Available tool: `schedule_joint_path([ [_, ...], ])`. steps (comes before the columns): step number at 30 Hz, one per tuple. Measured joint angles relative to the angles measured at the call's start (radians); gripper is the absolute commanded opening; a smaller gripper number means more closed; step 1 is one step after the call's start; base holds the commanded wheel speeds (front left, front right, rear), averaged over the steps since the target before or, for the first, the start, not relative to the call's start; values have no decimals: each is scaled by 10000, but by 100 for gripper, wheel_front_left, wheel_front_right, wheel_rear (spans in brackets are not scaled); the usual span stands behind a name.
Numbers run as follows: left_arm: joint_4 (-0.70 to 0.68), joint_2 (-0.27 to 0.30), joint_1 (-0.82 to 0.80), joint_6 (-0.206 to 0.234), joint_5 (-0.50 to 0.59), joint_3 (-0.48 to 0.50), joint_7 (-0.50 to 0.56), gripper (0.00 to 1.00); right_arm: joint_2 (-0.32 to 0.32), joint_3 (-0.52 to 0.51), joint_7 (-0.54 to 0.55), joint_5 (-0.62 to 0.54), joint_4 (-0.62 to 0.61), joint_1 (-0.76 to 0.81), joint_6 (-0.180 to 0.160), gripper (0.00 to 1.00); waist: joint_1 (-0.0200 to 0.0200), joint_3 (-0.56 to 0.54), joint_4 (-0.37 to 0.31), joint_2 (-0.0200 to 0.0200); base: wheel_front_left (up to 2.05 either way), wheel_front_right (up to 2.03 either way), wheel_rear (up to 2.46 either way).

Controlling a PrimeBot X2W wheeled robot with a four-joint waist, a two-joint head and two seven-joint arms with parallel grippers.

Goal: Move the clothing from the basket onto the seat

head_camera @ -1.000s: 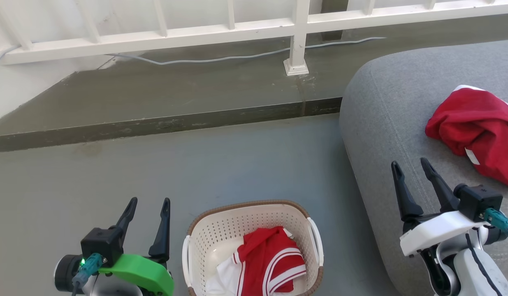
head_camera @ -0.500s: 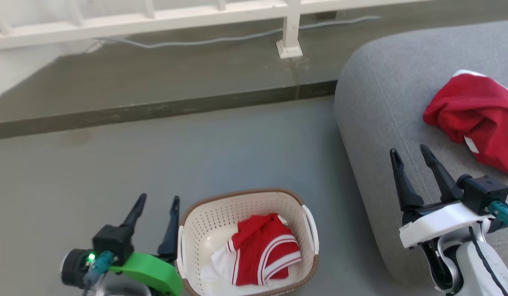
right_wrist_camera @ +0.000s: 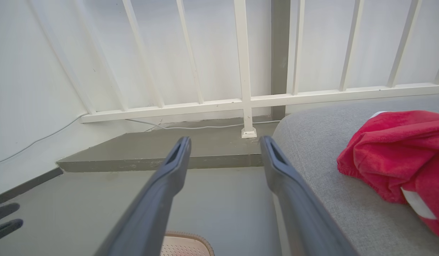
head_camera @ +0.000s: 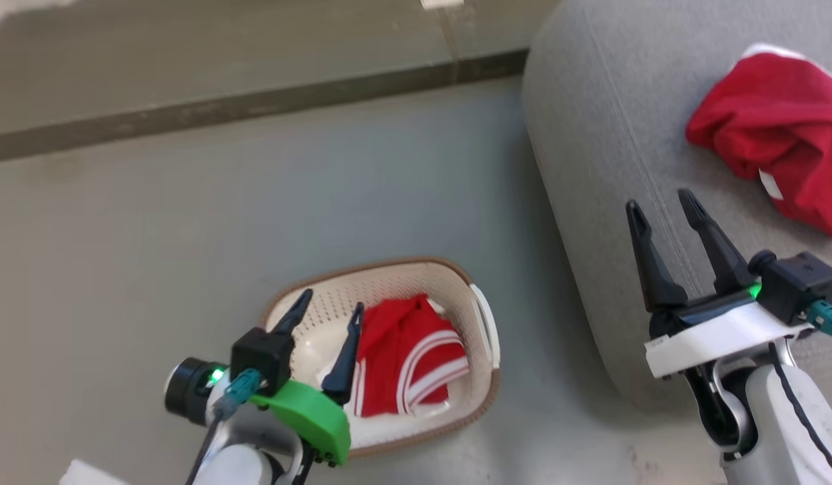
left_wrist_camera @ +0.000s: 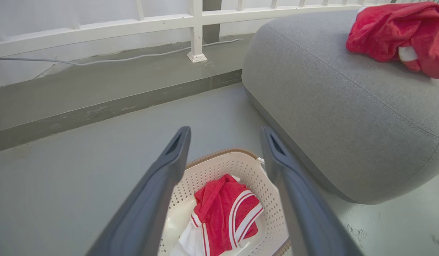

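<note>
The cream basket [head_camera: 484, 333] with a brown rim stands on the floor and holds red clothing [head_camera: 405, 357] with white stripes, also seen as clothing [left_wrist_camera: 224, 213] in the basket [left_wrist_camera: 272, 220]. My left gripper [head_camera: 329, 302] hangs open above the basket's left part, nothing between its fingers. A second red garment [head_camera: 779, 128] lies on the grey seat [head_camera: 611, 135] at the right. My right gripper [head_camera: 660, 200] stands open over the seat's near edge, empty. In the right wrist view the garment [right_wrist_camera: 393, 153] rests on the seat [right_wrist_camera: 333, 199].
A raised concrete step [head_camera: 240, 108] crosses the floor behind the basket. Beyond it stands a white railing [right_wrist_camera: 247, 103] with a post base [left_wrist_camera: 197, 57] and a cable [left_wrist_camera: 127, 58] along the wall. Grey floor [head_camera: 186, 222] lies left of the basket.
The head camera has tilted down, shifting the whole picture. My left gripper has moved right, from beside the basket to above its left part. The right gripper holds its place.
</note>
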Motion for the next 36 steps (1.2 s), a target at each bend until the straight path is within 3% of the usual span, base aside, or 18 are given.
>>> schedule_joint_path([
  [11,1411,-215,-1198,-504,295,-673,798,100,288,274,-17,215,-451,-549,4,100,0,1433,-894,0,0,0,0],
  [20,2633,-180,-2039,-631,343,-537,1319,100,479,385,-284,610,-683,-967,8,100,1,2668,-1710,0,0,0,0],
  [36,4583,646,-3929,-583,355,299,2299,100,723,863,-855,1241,-759,-1896,19,100,2,5137,-3139,0,0,0,0],
])
